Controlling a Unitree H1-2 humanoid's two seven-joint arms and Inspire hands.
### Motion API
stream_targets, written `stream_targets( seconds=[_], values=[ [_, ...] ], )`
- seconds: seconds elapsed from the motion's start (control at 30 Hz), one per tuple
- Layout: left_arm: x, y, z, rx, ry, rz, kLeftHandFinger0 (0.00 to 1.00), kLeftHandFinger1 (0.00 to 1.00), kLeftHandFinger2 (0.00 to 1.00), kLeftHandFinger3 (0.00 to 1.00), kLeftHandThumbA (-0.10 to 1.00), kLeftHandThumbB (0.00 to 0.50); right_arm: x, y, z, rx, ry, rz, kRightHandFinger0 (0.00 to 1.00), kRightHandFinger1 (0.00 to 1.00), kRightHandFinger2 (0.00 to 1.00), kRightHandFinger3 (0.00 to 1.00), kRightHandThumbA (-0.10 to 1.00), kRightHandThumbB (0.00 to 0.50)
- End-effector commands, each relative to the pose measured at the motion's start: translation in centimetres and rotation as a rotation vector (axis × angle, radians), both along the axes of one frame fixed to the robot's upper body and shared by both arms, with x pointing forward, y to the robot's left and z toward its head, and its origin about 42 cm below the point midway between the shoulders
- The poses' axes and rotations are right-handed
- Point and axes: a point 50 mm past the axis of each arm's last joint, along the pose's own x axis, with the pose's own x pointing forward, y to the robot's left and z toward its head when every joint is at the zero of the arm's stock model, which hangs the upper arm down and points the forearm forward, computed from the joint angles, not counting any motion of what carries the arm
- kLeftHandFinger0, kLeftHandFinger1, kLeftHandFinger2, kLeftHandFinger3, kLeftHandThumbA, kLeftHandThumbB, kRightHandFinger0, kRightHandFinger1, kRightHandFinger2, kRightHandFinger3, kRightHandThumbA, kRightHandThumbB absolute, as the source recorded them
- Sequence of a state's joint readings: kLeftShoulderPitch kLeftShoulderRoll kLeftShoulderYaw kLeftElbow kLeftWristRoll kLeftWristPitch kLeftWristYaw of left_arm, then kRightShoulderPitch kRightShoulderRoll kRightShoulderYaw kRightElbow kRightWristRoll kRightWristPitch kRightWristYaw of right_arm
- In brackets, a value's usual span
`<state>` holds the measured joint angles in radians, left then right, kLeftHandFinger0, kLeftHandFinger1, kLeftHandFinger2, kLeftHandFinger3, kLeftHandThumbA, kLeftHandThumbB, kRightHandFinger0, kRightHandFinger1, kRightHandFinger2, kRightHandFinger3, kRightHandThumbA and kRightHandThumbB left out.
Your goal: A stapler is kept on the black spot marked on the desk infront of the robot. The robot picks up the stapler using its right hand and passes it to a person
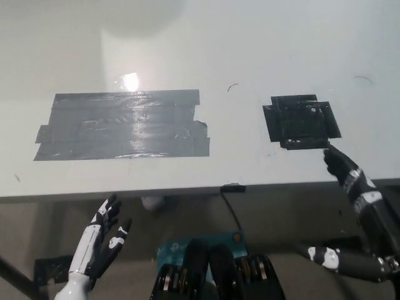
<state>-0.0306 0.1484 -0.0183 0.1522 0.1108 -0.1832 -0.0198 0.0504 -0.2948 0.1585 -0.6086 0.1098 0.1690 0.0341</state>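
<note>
**Stapler Gone From Spot, Handover Apparently Done**

Found no stapler anywhere in view; black spot (302, 121) on desk (250, 50) lay bare. Judged pickup and pass likely complete. Right hand (342, 167) hung at desk's near edge, empty as far as seen, finger state unclear. Left hand (103, 240) rested below desk, fingers spread.

A lab or test room: a plain white desk (187, 50) bears marker patches, a wide grey tape patch (122, 125) at left and a black tape square (301, 120) at right; a cable (232, 209) hangs off the near edge
</note>
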Motion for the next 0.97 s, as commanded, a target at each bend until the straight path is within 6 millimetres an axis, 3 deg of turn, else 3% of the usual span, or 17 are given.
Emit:
stream_targets(
  seconds=[0.0, 0.1, 0.2, 0.27, 0.37, 0.5, 0.77, 0.93],
  values=[
    [0.4, 0.1, 1.4, 0.026, -0.068, -0.024, 1.0, 1.0, 1.0, 1.0, 0.75, 0.364, 2.4, -1.0, -4.5, 0.221, 0.06, -0.032, 1.0, 1.0, 1.0, 1.0, 1.0, 0.233],
    [0.1, -0.1, 1.2, 0.027, -0.063, -0.026, 1.0, 1.0, 1.0, 1.0, 0.73, 0.353, 3.3, -1.4, -7.6, 0.256, 0.165, -0.07, 1.0, 1.0, 1.0, 1.0, 1.0, 0.248],
    [-0.1, 0.0, 1.1, 0.022, -0.062, -0.022, 1.0, 1.0, 1.0, 1.0, 0.72, 0.358, 3.5, -1.4, -8.3, 0.257, 0.189, -0.064, 1.0, 1.0, 1.0, 1.0, 1.0, 0.24],
    [-0.3, 0.1, 0.9, 0.02, -0.055, -0.022, 1.0, 1.0, 1.0, 1.0, 0.73, 0.38, 3.5, -1.3, -8.7, 0.241, 0.199, -0.054, 1.0, 1.0, 1.0, 1.0, 1.0, 0.197],
    [-0.4, 0.0, 0.7, 0.017, -0.048, -0.024, 1.0, 1.0, 1.0, 1.0, 0.74, 0.388, 3.5, -1.4, -8.9, 0.229, 0.204, -0.052, 1.0, 1.0, 1.0, 1.0, 1.0, 0.2],
    [-1.6, -0.1, 0.1, 0.016, -0.027, -0.031, 1.0, 1.0, 1.0, 1.0, 0.76, 0.389, 2.8, -1.2, -9.6, 0.189, 0.233, -0.033, 1.0, 1.0, 1.0, 1.0, 1.0, 0.148],
    [-3.1, 0.0, -0.7, 0.038, 0.0, -0.033, 1.0, 1.0, 1.0, 1.0, 0.82, 0.391, 2.2, -1.0, -10.1, 0.177, 0.254, -0.023, 1.0, 1.0, 1.0, 1.0, 1.0, 0.163],
    [-3.8, 0.1, -1.1, 0.0, 0.008, -0.021, 1.0, 1.0, 1.0, 1.0, 0.77, 0.388, 1.7, -0.8, -10.4, 0.161, 0.262, -0.013, 1.0, 1.0, 1.0, 1.0, 1.0, 0.154]
  ],
)
